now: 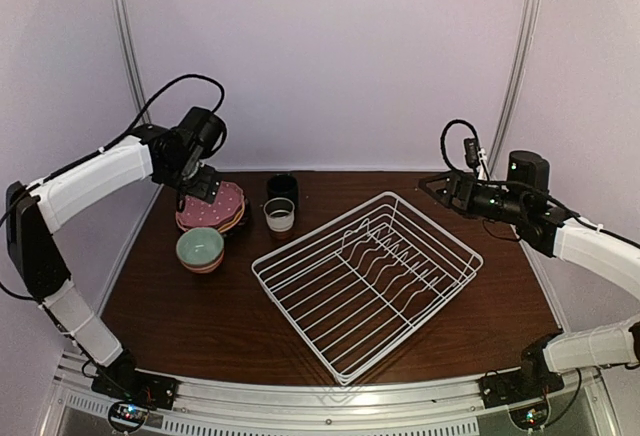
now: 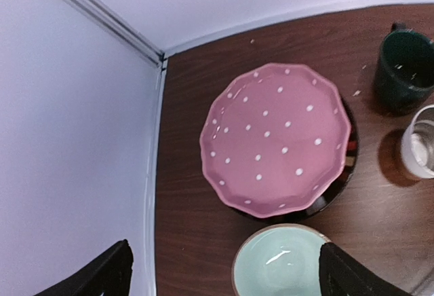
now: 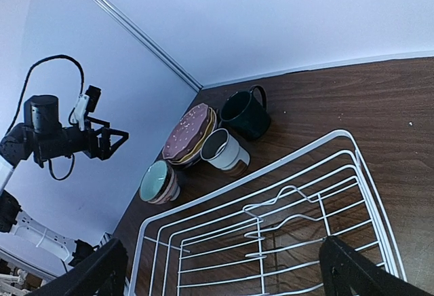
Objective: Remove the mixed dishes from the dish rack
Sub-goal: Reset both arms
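Left gripper (image 1: 203, 184) is hanging spread wide, gripping nothing, directly over the pink white-dotted plate (image 2: 274, 140), which is topping a small stack at the table's (image 1: 200, 316) far-left corner. Pale green bowl (image 2: 281, 269) is sitting just nearer, with the dark green mug (image 2: 407, 68) and white-and-brown cup (image 2: 420, 143) standing upright beside the stack. Right gripper (image 1: 435, 188), likewise spread and holding nothing, is hovering by the far-right edge of the white wire dish rack (image 1: 297, 325).

Mixed dishes (image 1: 212, 208) stand grouped left of the white rack (image 1: 366, 286).
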